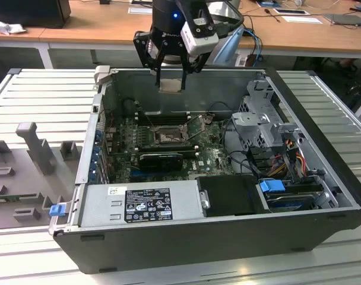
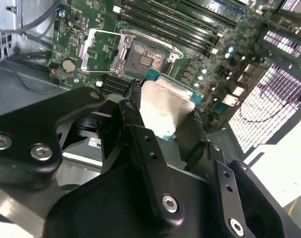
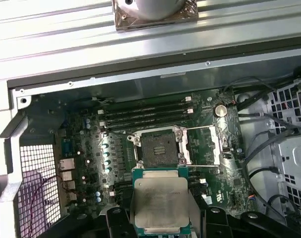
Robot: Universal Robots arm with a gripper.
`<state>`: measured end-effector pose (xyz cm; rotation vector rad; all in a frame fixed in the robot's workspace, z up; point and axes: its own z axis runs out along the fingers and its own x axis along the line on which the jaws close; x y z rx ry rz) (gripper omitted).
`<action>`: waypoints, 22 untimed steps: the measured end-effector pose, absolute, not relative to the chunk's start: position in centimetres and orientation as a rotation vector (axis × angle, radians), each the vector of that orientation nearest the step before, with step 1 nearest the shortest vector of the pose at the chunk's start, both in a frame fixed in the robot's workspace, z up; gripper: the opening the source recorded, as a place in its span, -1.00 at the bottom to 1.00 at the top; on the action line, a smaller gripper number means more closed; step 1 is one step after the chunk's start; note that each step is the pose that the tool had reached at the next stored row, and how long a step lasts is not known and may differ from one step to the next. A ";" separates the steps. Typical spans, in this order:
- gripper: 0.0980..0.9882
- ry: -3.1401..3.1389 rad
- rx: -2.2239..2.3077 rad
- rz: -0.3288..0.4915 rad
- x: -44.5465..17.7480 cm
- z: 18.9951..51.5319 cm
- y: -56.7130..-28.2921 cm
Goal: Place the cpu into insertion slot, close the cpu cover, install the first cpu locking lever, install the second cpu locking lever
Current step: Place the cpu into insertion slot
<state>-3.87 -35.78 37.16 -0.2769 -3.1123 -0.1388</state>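
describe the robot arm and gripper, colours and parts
The gripper is black, with jointed linkage fingers fastened by silver screws. Above it sits a round black wrist with a small blue light, a silver-grey camera box mounted on its side, and a dark cable looping beside it.

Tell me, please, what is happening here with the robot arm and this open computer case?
The arm's black gripper holds the cpu, a small flat square chip with a pale metal face, above the open grey computer case. The insertion slot, a square dark socket with a silvery rim, is empty. The cpu cover, a thin silvery metal frame, lies flipped open beside it.
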 end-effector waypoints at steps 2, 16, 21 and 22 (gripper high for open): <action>-0.04 -3.107 -0.350 -0.138 -3.9 37.1 -35.8; -0.04 -3.058 -0.697 -0.140 -3.9 37.0 -35.8; -0.04 -3.030 -0.823 -0.140 -3.9 36.9 -35.8; -0.04 -3.025 -0.847 -0.140 -3.9 36.9 -35.8</action>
